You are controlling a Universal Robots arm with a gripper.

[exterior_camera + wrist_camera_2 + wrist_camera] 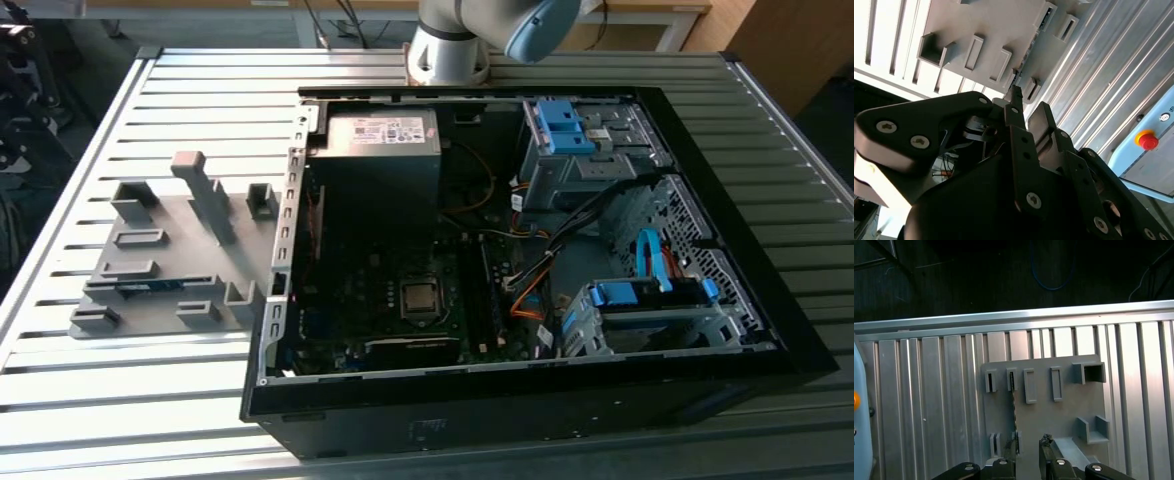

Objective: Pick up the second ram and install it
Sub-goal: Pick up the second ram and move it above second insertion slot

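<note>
The second ram (1013,407) stands on edge in the grey holder (1064,415), a thin strip running between two slots. In the exterior view the ram (144,284) is a blue-green strip low in the grey holder (160,250), on the exterior view's left of the computer case. My gripper (1026,456) hovers above the holder and is open, with nothing between its fingers. One fingertip (1008,455) lines up over the ram's near end, the other fingertip (1046,444) stands to the side. In the second wrist view the gripper (1028,116) points at the holder (984,30).
The open black computer case (534,400) fills the table's middle, with the motherboard and CPU socket (420,297), a power supply (380,135) and blue drive clips (561,125). The arm's base (447,50) stands behind it. The slatted metal table (929,405) ends just past the holder.
</note>
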